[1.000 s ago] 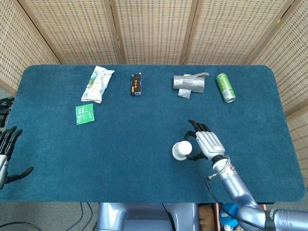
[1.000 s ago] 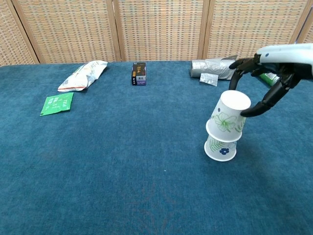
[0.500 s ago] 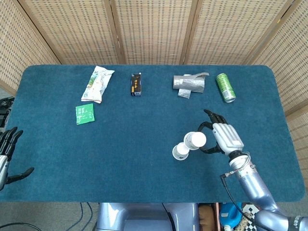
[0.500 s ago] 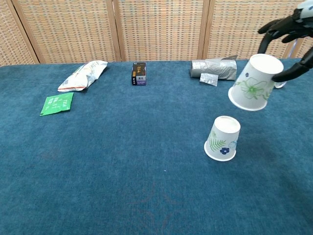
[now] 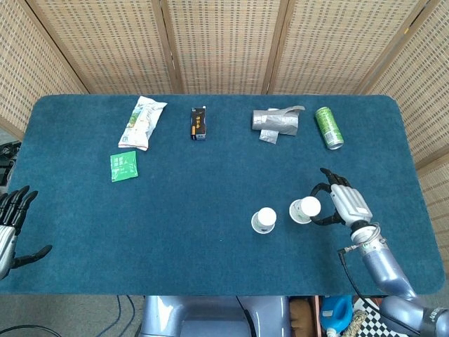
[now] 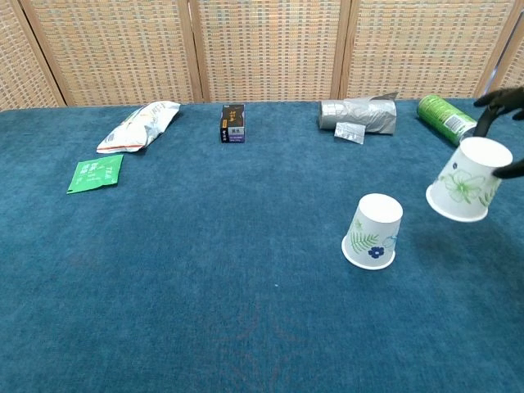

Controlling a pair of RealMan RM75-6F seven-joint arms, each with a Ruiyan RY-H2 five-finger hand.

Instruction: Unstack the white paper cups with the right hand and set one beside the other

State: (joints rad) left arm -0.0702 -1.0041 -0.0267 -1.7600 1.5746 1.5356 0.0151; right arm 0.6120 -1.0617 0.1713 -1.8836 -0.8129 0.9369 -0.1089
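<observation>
Fingers of the right hand (image 5: 345, 203) are clamped around one white paper cup (image 5: 305, 210), held upside down, tilted and raised off the blue desk (image 5: 210, 182) toward its right edge. The other white cup (image 5: 264, 220) stands upside down on the desk just beside it, nearer the middle of the front edge, the two apart. The left hand (image 5: 10, 228) hangs at the front left corner holding nothing, its fingers spread apart.
</observation>
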